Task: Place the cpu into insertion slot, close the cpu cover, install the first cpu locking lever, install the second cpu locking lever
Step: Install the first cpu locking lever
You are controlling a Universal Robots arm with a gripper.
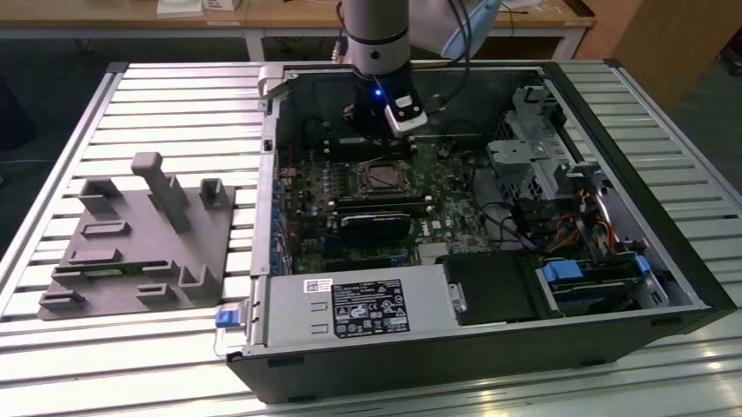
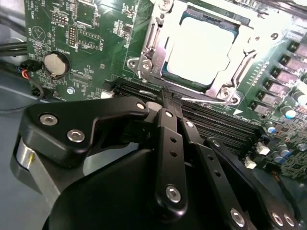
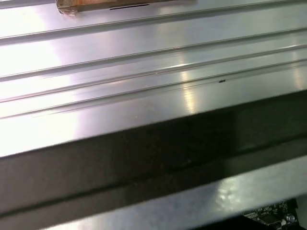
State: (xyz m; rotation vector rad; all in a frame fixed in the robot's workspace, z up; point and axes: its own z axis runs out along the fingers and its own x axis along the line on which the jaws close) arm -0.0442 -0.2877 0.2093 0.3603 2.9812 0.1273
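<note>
The gripper point(image 1: 383, 137) hangs inside the open computer case point(image 1: 649, 261), low over the green board point(image 2: 96, 28). In the second wrist view its black fingers are drawn together at the tips point(image 2: 164, 98) – clenched, with nothing visible between them.

Just ahead of the fingertips sits the insertion slot point(image 1: 380, 177), and the cpu point(image 2: 200, 50) lies flat in it with its silvery top showing. The cpu cover point(image 2: 224, 85) lies down around the chip, which shows through its square window. A thin locking lever point(image 2: 204, 99) runs along the socket edge nearest the gripper; I cannot tell whether it is hooked. The fingertips are close to that edge, but whether they touch it cannot be told.

Directly under the fingers run the long black memory slots point(image 2: 211, 127). Off to one side of the gripper, well apart from the socket, a round coin battery point(image 2: 54, 63) sits on the board.

Outside the case, far from the gripper toward the exterior view's left, a grey fixture point(image 1: 139, 234) rests on the slatted table point(image 1: 174, 104) – the first wrist view looks across those metal slats point(image 3: 144, 62).
</note>
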